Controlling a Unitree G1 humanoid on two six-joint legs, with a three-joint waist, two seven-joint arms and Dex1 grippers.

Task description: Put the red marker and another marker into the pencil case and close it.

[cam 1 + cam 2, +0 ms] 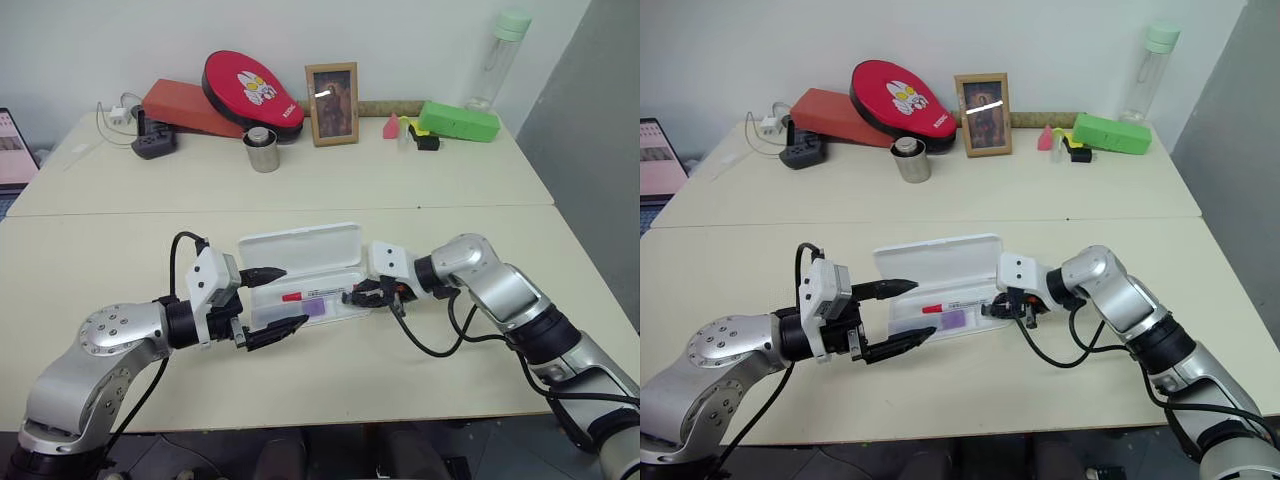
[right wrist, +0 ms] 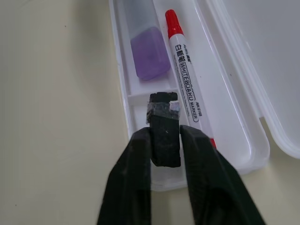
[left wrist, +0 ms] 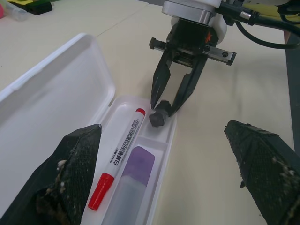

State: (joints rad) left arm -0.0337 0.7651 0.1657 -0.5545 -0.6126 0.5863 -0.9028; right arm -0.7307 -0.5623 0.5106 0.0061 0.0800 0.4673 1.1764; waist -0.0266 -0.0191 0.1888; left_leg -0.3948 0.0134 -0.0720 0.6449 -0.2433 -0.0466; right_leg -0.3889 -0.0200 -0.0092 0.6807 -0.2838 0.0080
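The red marker lies in the pencil case (image 1: pixel 300 250) beside the right tool (image 1: pixel 362 296).

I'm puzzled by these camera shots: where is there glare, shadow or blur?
Right eye view: a bright glare streak crosses the picture frame. Left wrist view: the left gripper has its near fingers looming large and soft. Right wrist view: sharp print on the red marker; the pencil case lid is evenly lit, no hard shadow.
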